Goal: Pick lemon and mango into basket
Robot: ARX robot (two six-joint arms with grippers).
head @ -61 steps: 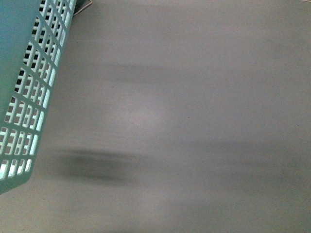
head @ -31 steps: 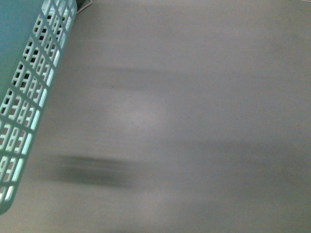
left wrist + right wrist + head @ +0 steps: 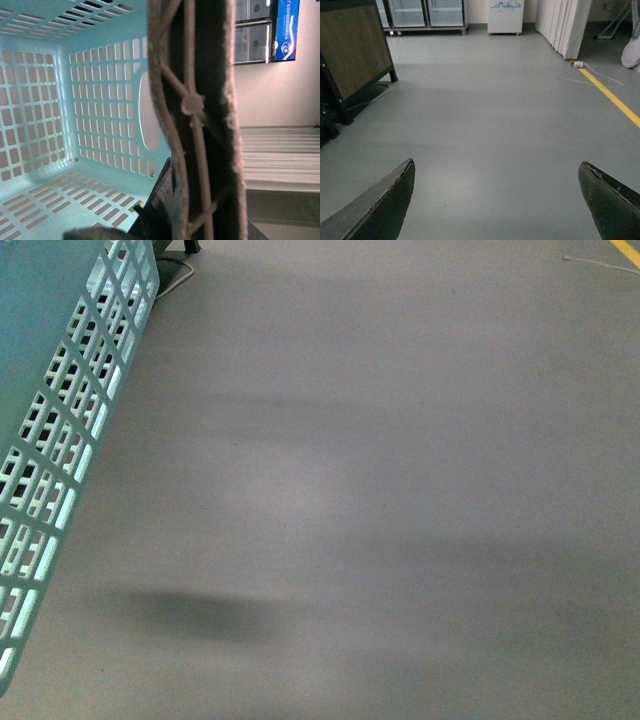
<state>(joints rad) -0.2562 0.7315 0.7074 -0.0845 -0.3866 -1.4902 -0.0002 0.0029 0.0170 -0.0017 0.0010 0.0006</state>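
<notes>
The turquoise slotted basket (image 3: 70, 440) hangs at the left edge of the front view, tilted, above grey floor. The left wrist view looks into the basket (image 3: 60, 115); the part of its inside that shows holds no fruit. A brown handle (image 3: 192, 105) runs right past the camera, and my left gripper (image 3: 185, 215) is shut on it. My right gripper (image 3: 497, 200) is open over bare floor, its dark fingertips (image 3: 385, 205) wide apart with nothing between them. The lemon and the mango are out of view.
Grey floor fills the front view, with a dark shadow (image 3: 200, 610). A brown board on a black stand (image 3: 350, 45) stands nearby. Glass-door fridges (image 3: 425, 12) and a white cabinet (image 3: 505, 15) line the far wall. A yellow floor line (image 3: 615, 100) and a cable (image 3: 590, 75) lie beyond.
In the front view the basket wall has slid left, showing less of itself. The floor has shifted, and a yellow line has come in at the top right.
</notes>
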